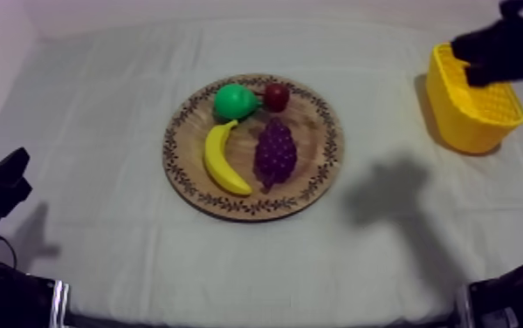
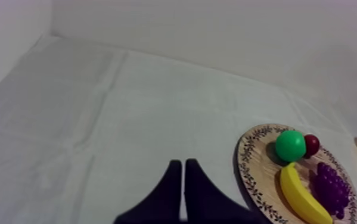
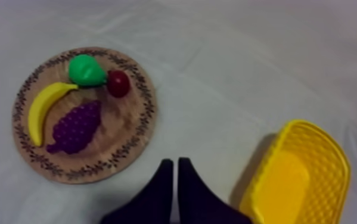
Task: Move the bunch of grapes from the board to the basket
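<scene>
The purple bunch of grapes (image 1: pixel 275 153) (image 3: pixel 76 126) (image 2: pixel 332 189) lies on the round wooden board (image 1: pixel 317 131) (image 3: pixel 127 131) (image 2: pixel 258 173), right of the banana (image 1: pixel 221 161). At the table's right stands the yellow basket (image 1: pixel 457 122) (image 3: pixel 294 184), with nothing in it. My right gripper (image 1: pixel 474 65) (image 3: pixel 174 164) hangs over the basket's far rim, fingers together as a narrow wedge, holding nothing. My left gripper (image 1: pixel 16 166) (image 2: pixel 183 164) sits low at the left, well apart from the board, also shut on nothing.
A green pear (image 1: pixel 234 100) and a small red fruit (image 1: pixel 276 96) lie at the board's far side, just beyond the grapes. Bare cloth stretches between board and basket. A wall rises behind the table's far edge.
</scene>
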`<action>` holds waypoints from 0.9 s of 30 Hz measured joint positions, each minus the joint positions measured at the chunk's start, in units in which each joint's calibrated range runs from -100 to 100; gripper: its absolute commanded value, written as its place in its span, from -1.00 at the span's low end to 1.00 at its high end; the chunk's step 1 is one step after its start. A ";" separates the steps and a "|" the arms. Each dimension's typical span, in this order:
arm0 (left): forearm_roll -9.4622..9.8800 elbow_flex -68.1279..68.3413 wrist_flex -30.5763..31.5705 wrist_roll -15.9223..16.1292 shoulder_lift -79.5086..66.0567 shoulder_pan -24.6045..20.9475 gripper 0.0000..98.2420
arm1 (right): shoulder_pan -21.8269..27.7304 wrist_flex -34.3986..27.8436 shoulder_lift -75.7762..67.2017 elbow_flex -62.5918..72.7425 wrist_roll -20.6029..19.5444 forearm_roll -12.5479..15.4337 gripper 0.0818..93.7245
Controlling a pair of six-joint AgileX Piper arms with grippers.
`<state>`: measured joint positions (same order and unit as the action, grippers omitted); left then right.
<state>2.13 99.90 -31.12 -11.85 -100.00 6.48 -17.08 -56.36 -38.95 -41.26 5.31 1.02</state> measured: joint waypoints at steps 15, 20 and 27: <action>0.00 0.00 0.00 0.00 0.00 0.00 -1.00 | -8.70 -29.18 28.05 39.04 -9.31 -1.91 -1.00; 0.00 0.00 0.00 0.00 0.00 0.00 -1.00 | -11.29 -37.75 34.93 48.47 -13.58 -3.03 -1.00; 0.00 0.00 0.00 0.00 0.00 0.00 -1.00 | -12.92 -41.93 41.63 55.64 -19.59 -3.31 -1.00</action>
<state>2.13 99.90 -31.12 -11.85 -100.00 6.48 -30.01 -98.29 2.69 14.38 -14.28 -2.29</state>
